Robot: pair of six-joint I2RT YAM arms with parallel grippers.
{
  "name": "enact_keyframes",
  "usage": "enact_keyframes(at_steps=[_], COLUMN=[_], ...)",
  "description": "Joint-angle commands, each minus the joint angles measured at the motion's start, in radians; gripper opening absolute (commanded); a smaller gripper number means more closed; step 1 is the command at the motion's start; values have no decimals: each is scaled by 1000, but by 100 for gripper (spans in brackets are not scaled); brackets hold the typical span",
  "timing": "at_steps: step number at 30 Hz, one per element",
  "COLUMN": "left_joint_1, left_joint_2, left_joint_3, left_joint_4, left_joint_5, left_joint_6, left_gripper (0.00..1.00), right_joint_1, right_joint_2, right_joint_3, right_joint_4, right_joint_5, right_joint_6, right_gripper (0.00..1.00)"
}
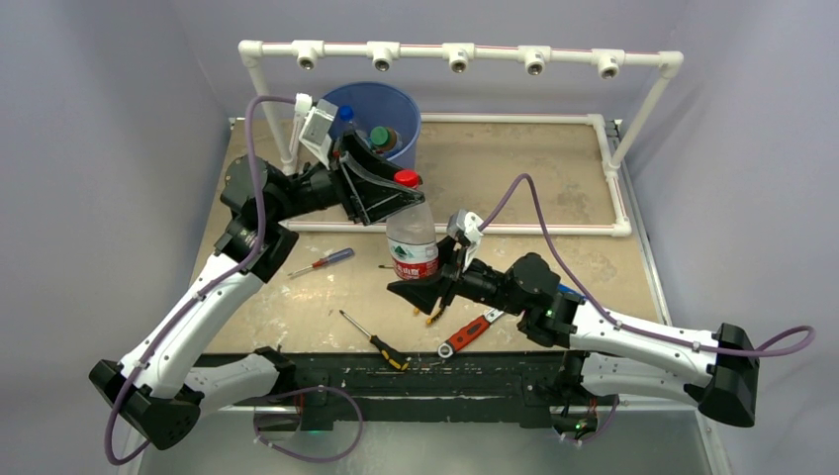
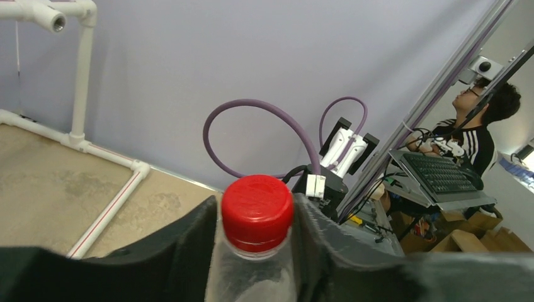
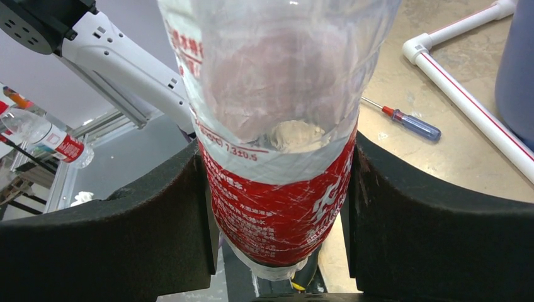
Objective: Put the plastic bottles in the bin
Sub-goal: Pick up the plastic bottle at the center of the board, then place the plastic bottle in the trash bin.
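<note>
Clear, red-capped bottle [image 1: 413, 237]: you see it held upright over the counter [image 1: 554, 188], apart from the blue bin [image 1: 411, 134] behind. Your right fingers [image 3: 428, 214] clamp its red label. Your left fingers [image 2: 182, 251] flank the cap, seemingly gripping the neck.
</note>
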Motion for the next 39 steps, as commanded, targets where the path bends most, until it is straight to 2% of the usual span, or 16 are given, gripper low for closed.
enact_keyframes(at_steps=[1, 4, 5, 6, 9, 10, 13, 15, 18, 21, 27, 33, 39], left_joint_1=[-9, -10, -10, -10, -9, -9, -11, -10, -10, -11, -9, -9, -8], left_joint_2=[-14, -19, -20, -22, -36, -43, -60, -72, -99, -79, 20, 155, 281], left_joint_3=[35, 36, 38, 41, 63, 79, 146, 174, 128, 52, -101, -133, -143], left_joint_4=[2, 0, -4, -12, -72, -112, -226, -222, -55, 167, 607, 768, 951], left_joint_5=[9, 3, -3, -11, -83, -124, -285, -444, -706, -872, -856, -809, -710], left_joint_6=[33, 41, 46, 53, 112, 148, 284, 349, 425, 539, 840, 1037, 1086], left_gripper=[38, 16, 7, 0, 0, 0, 0, 0, 0, 0, 0, 0, 0], right_joint_1=[-2, -2, -2, -2, -2, -2, -2, -2, -2, -3, -2, -3, -2], right_joint_2=[1, -4, -6, -10, -40, -61, -176, -266, -393, -493, -582, -564, -551], right_joint_3=[41, 39, 41, 42, 53, 67, 118, 124, 97, 28, -79, -113, -142], right_joint_4=[18, 15, 8, -1, -57, -100, -234, -295, -368, -399, -384, -364, -350], right_joint_5=[-17, -16, -12, -7, 22, 42, 76, 103, 173, 224, 288, 307, 343], right_joint_6=[-15, -9, -3, 3, 34, 44, 49, 40, 26, 45, 59, 49, 40], right_gripper=[31, 34, 42, 58, 95, 98, 99, 99, 99, 99, 99, 99, 98])
